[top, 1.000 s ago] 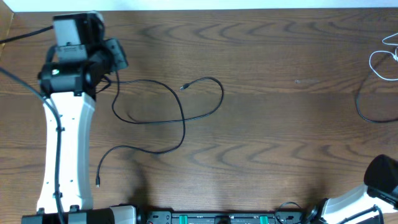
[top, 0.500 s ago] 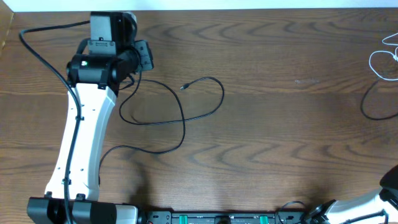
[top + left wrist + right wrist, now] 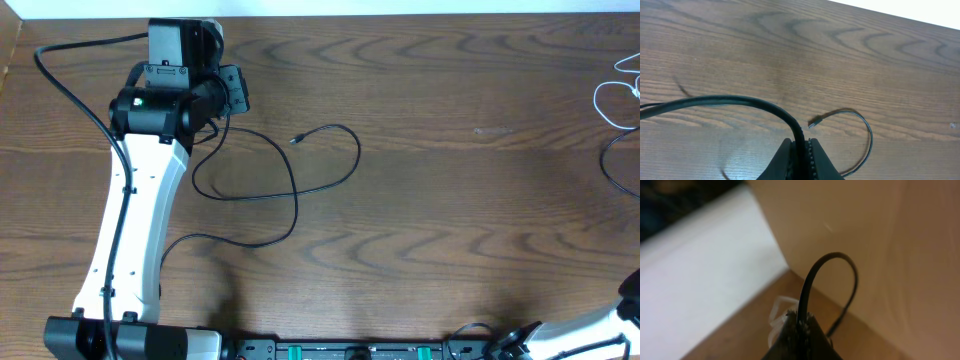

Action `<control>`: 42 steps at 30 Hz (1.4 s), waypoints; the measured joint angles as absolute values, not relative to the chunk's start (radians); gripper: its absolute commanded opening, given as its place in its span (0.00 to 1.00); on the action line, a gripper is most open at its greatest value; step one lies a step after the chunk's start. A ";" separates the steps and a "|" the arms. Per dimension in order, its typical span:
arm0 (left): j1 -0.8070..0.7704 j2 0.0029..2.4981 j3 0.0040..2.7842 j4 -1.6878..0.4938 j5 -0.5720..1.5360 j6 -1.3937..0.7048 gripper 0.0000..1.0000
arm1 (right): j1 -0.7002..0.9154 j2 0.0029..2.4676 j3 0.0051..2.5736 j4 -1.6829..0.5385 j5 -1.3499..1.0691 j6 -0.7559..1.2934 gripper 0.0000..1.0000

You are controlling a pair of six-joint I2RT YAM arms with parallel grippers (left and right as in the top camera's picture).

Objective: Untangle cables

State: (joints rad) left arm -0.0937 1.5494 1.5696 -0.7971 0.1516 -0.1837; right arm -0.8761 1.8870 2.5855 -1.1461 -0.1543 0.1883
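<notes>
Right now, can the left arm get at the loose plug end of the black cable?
Probably yes: the plug end lies on bare table just ahead of the left pincer, nothing between. But that pincer is shut on the black cable, so it must let go first.

The two fingers (image 3: 785, 159) are pressed together on a black cable (image 3: 740, 101). The cable bends up and runs off to the left. Farther away, a thin cord (image 3: 867, 135) with a small plug (image 3: 813, 122) lies curved on the brown wooden worktop (image 3: 790, 50).
</notes>
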 measured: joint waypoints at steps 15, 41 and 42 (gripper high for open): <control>-0.122 1.549 1.570 -0.806 0.152 -0.187 0.07 | -0.868 2.239 2.585 -1.252 -0.133 0.240 0.01; -0.130 1.549 1.570 -0.758 0.164 -0.187 0.07 | -0.783 2.293 2.582 -1.293 -0.588 0.094 0.96; -0.131 1.549 1.570 -0.757 0.173 -0.187 0.08 | -0.762 2.286 2.582 -1.302 -0.603 0.080 0.96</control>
